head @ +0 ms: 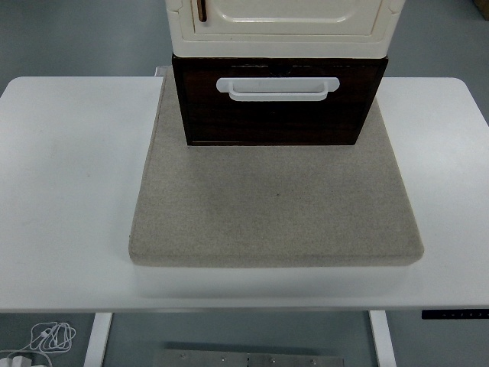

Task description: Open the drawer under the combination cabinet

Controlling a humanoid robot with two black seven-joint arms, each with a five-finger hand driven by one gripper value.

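A cream cabinet (279, 27) stands at the back middle of the table on a dark brown drawer unit (275, 107). The drawer front faces me and looks flush with its frame. A white bar handle (277, 88) runs across the upper part of the drawer front. The cream door above has a small brown handle (202, 11) at its left. Neither of my arms shows in the head view.
The cabinet sits on a grey felt mat (275, 206) that covers the middle of the white table (69, 191). A white cable (50, 336) lies on the floor below the table's near left corner.
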